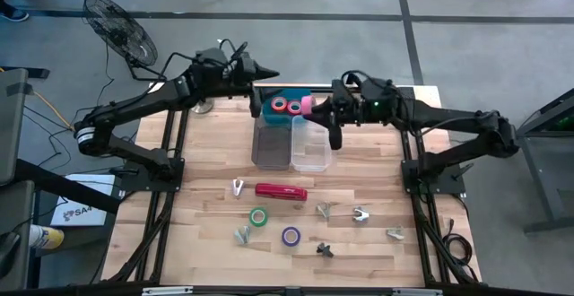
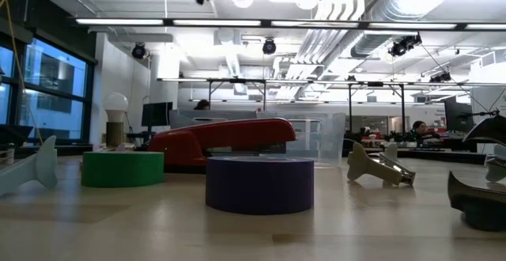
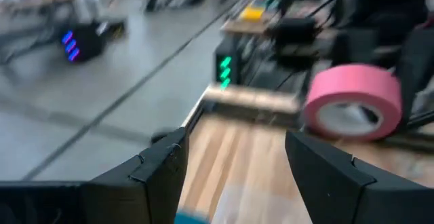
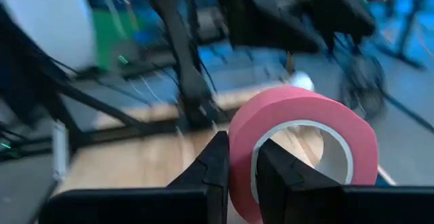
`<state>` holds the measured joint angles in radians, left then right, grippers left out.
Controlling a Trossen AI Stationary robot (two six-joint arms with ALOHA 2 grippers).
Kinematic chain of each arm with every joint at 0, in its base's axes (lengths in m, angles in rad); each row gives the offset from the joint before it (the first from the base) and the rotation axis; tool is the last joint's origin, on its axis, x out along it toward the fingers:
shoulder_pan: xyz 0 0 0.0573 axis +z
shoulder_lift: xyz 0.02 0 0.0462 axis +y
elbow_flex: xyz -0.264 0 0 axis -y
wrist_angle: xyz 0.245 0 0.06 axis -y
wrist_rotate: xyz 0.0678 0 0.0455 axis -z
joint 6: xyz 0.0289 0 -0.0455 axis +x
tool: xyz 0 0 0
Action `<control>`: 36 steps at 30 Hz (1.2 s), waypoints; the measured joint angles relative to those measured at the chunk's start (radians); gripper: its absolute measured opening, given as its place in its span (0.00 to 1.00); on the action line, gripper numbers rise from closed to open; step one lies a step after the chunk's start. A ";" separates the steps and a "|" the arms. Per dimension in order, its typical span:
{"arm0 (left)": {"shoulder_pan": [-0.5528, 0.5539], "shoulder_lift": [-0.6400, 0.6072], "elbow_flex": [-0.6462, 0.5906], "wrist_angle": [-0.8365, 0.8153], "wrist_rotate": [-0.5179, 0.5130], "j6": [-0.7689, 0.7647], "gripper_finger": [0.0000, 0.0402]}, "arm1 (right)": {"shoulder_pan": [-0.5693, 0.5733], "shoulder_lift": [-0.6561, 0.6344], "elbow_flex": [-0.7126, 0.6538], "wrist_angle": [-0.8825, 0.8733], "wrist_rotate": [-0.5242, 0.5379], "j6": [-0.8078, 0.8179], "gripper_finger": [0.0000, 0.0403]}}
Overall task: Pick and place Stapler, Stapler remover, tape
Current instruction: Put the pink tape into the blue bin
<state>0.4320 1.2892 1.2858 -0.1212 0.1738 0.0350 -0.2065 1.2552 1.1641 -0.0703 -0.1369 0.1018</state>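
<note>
Two matte tape rings are lying nearest on the pale plank table (image 1: 206,242): purple tape roll (image 1: 291,236) and green tape roll (image 1: 258,216), with five pale metal staple removers (image 1: 360,213) and a black one scattered around them. Beyond, one glossy red bar-shaped stapler (image 1: 281,191) is resting flat. Farther back, right gripper (image 1: 314,108) is pinching the pink tape roll (image 4: 303,153) over the clear plastic bins (image 1: 310,143); left gripper (image 3: 234,176) is hovering beside it, fingers spread, empty.

The pale wooden plank table (image 1: 206,161) carries clear plastic bins (image 1: 291,143). On it lie a long red stapler (image 1: 281,191), a green tape roll (image 1: 258,216), a purple tape roll (image 1: 291,236) and small metal staple removers (image 1: 360,213).
</note>
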 joint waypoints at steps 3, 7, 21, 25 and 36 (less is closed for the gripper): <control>0.000 0.019 -0.001 0.078 0.116 -0.039 0.60 | -0.012 0.000 0.000 0.114 -0.090 -0.013 0.08; -0.001 0.042 -0.001 0.146 0.238 -0.101 0.60 | -0.012 0.000 0.000 0.193 -0.137 -0.024 0.08; -0.046 0.101 0.000 0.284 0.257 -0.174 0.60 | -0.016 0.039 0.000 0.266 -0.132 -0.032 0.08; -0.047 0.111 0.000 0.298 0.230 -0.178 0.60 | -0.016 0.058 0.000 0.285 -0.152 -0.015 0.08; -0.047 0.110 0.000 0.305 0.239 -0.171 0.60 | -0.016 0.102 0.000 0.384 -0.184 0.011 0.08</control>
<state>0.3855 1.3987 1.2854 0.1843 0.4129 -0.1362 -0.2222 1.3575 1.1641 0.3135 -0.3208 0.1126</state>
